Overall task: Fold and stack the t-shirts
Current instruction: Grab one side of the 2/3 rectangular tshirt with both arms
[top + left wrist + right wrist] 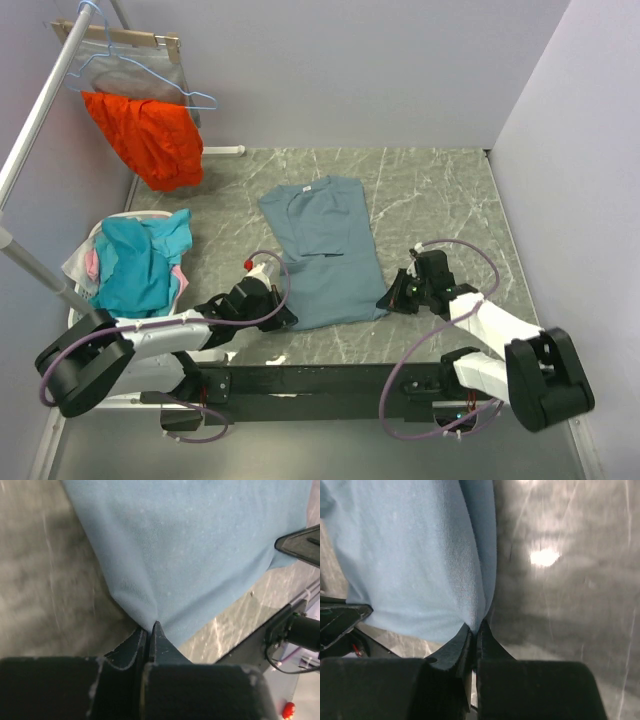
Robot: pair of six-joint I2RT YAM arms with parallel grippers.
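While left claw [151,628] and right claw [476,627] clamp the t-shirt [325,250] hem | basket [125,215] left | orange garment [150,140] beyond

Grey marbled table [440,200], slate-blue t-shirt [325,250] on it

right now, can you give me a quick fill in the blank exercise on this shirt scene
1. The left gripper and right gripper are each ____ on a near corner of the slate-blue t-shirt.
2. The t-shirt's collar points ____ from the robot.
3. The hanging garment at the far left is coloured ____.
Missing words: shut; away; orange.
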